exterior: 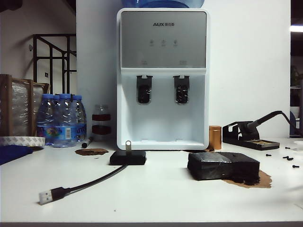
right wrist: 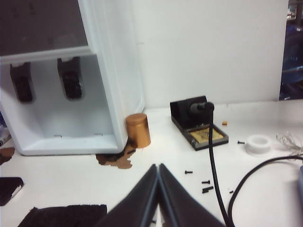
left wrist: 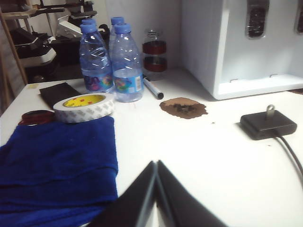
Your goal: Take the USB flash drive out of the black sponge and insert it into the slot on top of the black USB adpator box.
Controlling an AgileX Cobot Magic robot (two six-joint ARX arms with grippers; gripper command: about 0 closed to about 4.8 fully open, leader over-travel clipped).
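Judging from how things lie, the insertion looks done: the tiny silver-grey metal USB flash drive (exterior: 128, 145) stands upright in the top of the small flat matte black USB adaptor box (exterior: 128, 157), its loop end up, and the left wrist view shows the same (left wrist: 270, 111) on the box (left wrist: 265, 125). The large rectangular black foam sponge (exterior: 223, 165) lies well apart to the right, with no drive visible in it.

What remains, I judge, is only to keep clear. Neither gripper appears in the exterior view. The left gripper (left wrist: 156, 163) hangs above the white table (exterior: 156, 198), near the blue cloth (left wrist: 57, 165), its two fingers pressed together on nothing. The right gripper (right wrist: 158, 165) is likewise closed and empty, near a corner of the sponge (right wrist: 66, 215). To do this well, both should stay high and away from the box and from its black cable (exterior: 90, 182), since a snag there could tip the drive. Whether the drive is fully seated cannot be told from here.

Counted:
- one flash drive, one adaptor box, one sponge;
- one silver USB plug (exterior: 45, 197) ending the cable;
- one white water dispenser (exterior: 163, 80) with two taps;
- at least three clear water bottles (left wrist: 113, 61);
- one roll of white tape (left wrist: 84, 107);
- one copper-coloured cylinder (right wrist: 138, 130);
- one soldering-iron stand (right wrist: 199, 125).
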